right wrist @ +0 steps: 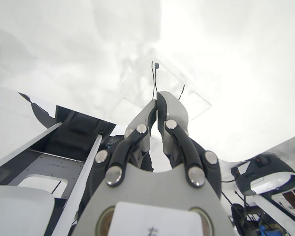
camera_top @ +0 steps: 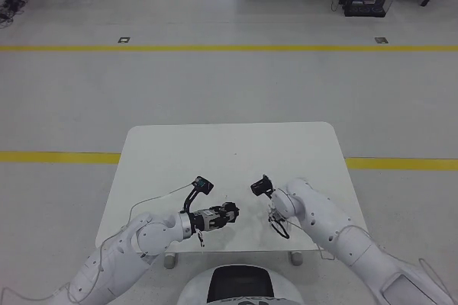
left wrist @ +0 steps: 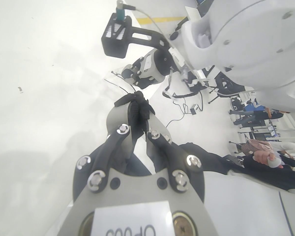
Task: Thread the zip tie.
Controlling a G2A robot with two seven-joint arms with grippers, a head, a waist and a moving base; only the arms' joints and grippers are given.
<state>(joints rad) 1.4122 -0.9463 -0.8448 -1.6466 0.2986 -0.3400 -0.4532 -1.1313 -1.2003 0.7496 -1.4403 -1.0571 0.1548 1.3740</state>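
Observation:
The zip tie (right wrist: 154, 79) is a thin black strip with a small square head. My right gripper (right wrist: 157, 97) is shut on it, and its head and two thin ends stick out past the fingertips. My left gripper (left wrist: 137, 97) is shut too, with a thin black strand (left wrist: 120, 86) running out from its tips. In the left wrist view the right gripper (left wrist: 130, 75) faces the left one a short way off, with another short black end beside it. In the top view both grippers hang over the near part of the white table (camera_top: 229, 145), the left gripper (camera_top: 233, 211) pointing at the right gripper (camera_top: 270, 203).
Each wrist carries a black camera bracket (camera_top: 197, 189). Cables (camera_top: 278, 225) hang under the right wrist. The table's near edge lies just below the grippers. Yellow floor lines (camera_top: 53, 157) run past the table.

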